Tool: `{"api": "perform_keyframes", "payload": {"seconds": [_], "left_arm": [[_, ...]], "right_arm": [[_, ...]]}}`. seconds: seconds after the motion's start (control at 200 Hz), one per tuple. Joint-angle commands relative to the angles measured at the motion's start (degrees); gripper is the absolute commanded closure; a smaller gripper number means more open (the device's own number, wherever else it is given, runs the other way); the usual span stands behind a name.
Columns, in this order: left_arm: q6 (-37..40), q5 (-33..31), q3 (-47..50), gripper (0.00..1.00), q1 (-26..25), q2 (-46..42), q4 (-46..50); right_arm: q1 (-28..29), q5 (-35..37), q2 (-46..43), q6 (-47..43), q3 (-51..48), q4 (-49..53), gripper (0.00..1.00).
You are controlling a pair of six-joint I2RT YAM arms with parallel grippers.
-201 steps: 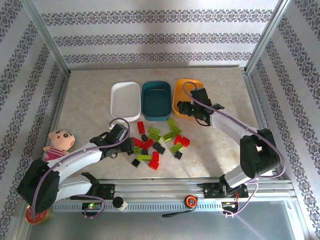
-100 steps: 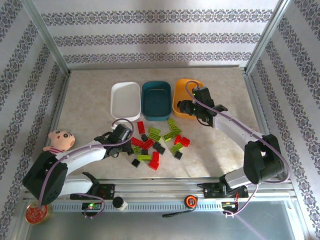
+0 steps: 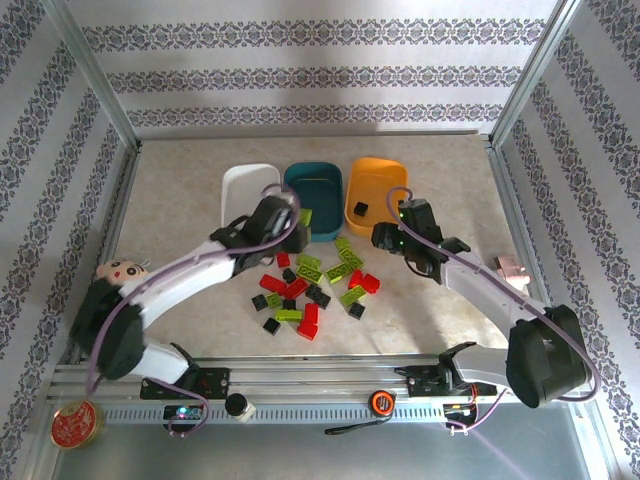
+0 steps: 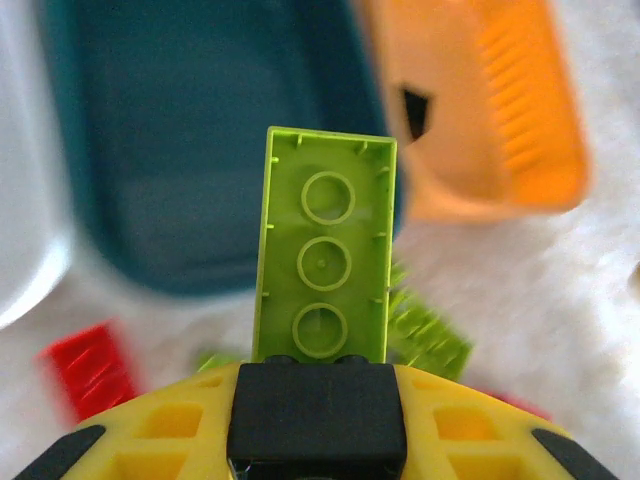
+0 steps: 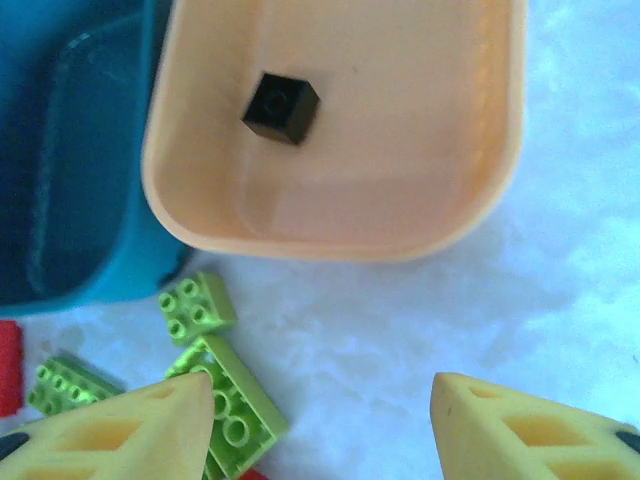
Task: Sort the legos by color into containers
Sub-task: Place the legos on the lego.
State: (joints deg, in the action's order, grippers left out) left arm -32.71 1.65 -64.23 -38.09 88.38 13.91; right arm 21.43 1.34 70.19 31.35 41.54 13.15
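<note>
**Almost over the tub: lime brick points straight at the teal one**

The left gripper [image 3: 295,217] is clamped on one lime green brick [image 4: 325,275], pinching it by its near short end. The rest of the brick juts straight out from the fingers, underside sockets toward the wrist camera. Its long axis runs in line with the gripper's reach, and that line leads into the dark teal tub [image 4: 180,150], which lies dead ahead. The brick's free end sits over the teal tub's near part, while the gripped end seems to hang short of the near rim, above the table. The white tub [image 3: 248,192] is just off to the left and the orange tub [image 3: 378,180] off to the right, so the teal one is plainly the nearest. My reading is that a short push forward along the brick's own axis would put all of it past the rim before a release.

The right gripper [image 5: 322,385] has its fingers apart with nothing between them. It hovers over the table just this side of the orange tub, which holds one black brick [image 5: 280,105]. The loose legos [image 3: 310,285] lie on the table near both arms.
</note>
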Motion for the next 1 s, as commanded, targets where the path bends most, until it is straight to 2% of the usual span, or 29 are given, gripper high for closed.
{"api": "perform_keyframes", "payload": {"seconds": [0.0,0.135,0.245,0.365,0.525,0.65,0.76,0.919,0.994], "left_arm": [[2.02,7.72,-10.47,0.69,-0.59,11.19,-5.5],[0.84,14.49,-26.66,0.69,-0.5,24.41,-4.52],[0.24,16.36,-37.72,0.69,-0.28,33.18,-0.65],[-1.04,17.54,-41.33,0.72,0.03,36.73,0.3],[-1.05,15.6,-33.13,0.75,0.03,30.18,-2.14],[-0.88,14.75,-20.08,0.76,-0.47,20.81,-3.89],[0.16,14.1,-9.72,0.75,-1.75,13.56,-1.52],[-1.7,16.09,4.63,0.74,-2.56,5.09,-2.04],[-2.8,17.74,9.62,0.7,-3.11,2.99,-3.71]], "right_arm": [[0.09,2.03,-3.58,1.41,-3.25,0.96,0.4],[0.4,2.25,-6.78,1.89,-6.04,2.8,0.4],[0.38,2.78,-9.67,2.02,-7.99,4.33,0.4],[0.29,3.72,-12.82,2.05,-9.6,5.53,0.4],[0.18,3.75,-14.72,1.97,-9.91,6.01,0.4],[0.1,3.48,-13.56,1.24,-8.47,5.75,0.4],[0.49,1.72,-11.63,0.85,-7.48,4.12,0.4],[3.99,-3.08,-7.08,-1.23,-6.4,-0.14,0.4],[6.32,-4.72,-4.01,-1.87,-5.27,-1.68,0.4]]}}
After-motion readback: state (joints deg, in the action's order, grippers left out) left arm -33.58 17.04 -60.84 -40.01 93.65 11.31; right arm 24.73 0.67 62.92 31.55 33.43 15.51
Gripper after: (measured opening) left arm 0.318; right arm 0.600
